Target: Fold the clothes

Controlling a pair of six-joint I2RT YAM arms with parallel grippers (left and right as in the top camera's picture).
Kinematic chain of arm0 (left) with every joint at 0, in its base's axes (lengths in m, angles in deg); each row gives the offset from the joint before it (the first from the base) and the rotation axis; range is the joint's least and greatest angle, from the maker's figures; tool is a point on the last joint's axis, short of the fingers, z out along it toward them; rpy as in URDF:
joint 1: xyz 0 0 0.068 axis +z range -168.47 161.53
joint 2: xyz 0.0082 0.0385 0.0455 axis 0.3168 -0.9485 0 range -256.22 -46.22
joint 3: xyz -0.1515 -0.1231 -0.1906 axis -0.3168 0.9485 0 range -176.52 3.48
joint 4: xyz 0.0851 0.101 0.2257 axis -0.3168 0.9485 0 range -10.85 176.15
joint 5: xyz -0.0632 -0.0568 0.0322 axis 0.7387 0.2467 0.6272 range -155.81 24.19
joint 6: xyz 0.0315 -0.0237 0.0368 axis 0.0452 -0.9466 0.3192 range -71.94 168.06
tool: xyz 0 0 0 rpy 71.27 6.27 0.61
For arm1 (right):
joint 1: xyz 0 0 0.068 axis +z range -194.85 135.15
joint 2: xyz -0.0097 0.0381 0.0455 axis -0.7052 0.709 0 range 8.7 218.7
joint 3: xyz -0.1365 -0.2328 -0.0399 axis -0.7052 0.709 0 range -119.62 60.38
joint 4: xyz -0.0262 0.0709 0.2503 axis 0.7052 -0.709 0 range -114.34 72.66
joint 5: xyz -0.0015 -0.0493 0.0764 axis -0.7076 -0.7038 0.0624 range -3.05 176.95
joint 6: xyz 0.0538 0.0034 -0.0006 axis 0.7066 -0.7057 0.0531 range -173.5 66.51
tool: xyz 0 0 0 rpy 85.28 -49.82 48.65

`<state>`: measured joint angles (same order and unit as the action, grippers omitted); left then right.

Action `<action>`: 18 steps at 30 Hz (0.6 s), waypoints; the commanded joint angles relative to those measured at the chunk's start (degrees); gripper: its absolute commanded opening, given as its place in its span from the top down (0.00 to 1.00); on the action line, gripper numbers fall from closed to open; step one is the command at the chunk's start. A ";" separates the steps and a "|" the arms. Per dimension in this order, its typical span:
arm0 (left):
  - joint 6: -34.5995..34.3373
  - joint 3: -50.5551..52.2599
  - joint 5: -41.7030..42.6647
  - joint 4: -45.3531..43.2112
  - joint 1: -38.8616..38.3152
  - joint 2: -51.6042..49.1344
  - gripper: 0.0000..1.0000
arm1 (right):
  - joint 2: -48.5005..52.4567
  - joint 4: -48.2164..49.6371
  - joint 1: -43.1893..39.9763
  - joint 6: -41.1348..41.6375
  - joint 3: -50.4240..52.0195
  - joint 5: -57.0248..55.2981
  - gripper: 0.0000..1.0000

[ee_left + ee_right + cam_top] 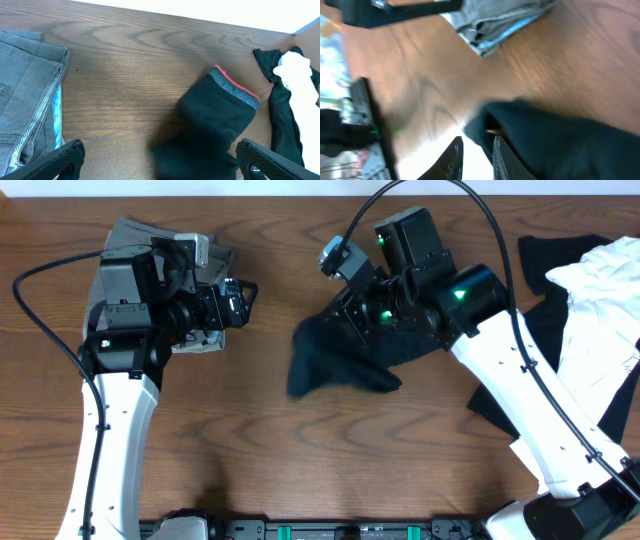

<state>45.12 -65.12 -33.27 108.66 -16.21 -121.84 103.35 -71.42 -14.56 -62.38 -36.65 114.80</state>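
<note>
Right gripper (475, 159), bottom of right wrist view: fingers only a narrow gap apart, bright bare table (250, 440) showing between them, nothing pinched. Black garment (560, 145) bunched just right of the fingers, filling the lower right. Can't tell if its edge touches the finger.

Left gripper (160, 152): spread wide, fingers in the two bottom corners of left wrist view, holds nothing. The black garment shows between them at bottom centre. Its red-and-grey band (235, 89) is on the end toward the upper right.

Overhead: the black garment is crumpled at frame centre, with the right gripper over its upper right part. The left gripper sits to its left, apart from it.

Further out: folded grey trousers (25, 90) at left edge, under the left arm overhead. White garment (600, 280) at the right edge lies on a heap of black clothes (545, 260).
</note>
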 commanded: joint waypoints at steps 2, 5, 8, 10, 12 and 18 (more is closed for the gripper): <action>0.76 -1.29 -0.66 -0.04 0.28 0.94 0.02 | -0.33 -0.09 -4.31 0.42 -0.74 -11.32 0.79; 0.74 -1.29 -0.66 -0.02 0.28 0.94 0.02 | -0.33 -0.42 -10.73 7.13 -0.72 -15.80 0.76; 0.74 -1.29 -0.66 -0.02 0.28 0.94 0.02 | 0.55 -2.19 -19.12 14.51 -0.68 -20.15 0.85; 0.76 -1.29 -0.66 -0.02 0.28 0.94 0.02 | 2.10 -4.24 -24.81 17.20 -0.66 -20.20 0.90; 0.74 -1.29 -0.66 -0.02 0.28 0.94 0.02 | 4.76 -6.78 -30.51 19.19 -0.63 -20.28 0.91; 0.76 -1.29 -0.68 -0.22 0.28 0.92 0.02 | 15.98 -12.90 -41.38 24.35 -0.63 -20.09 0.99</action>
<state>45.12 -65.12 -33.43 108.69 -16.21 -121.84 114.85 -83.07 -53.40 -43.17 -37.07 95.24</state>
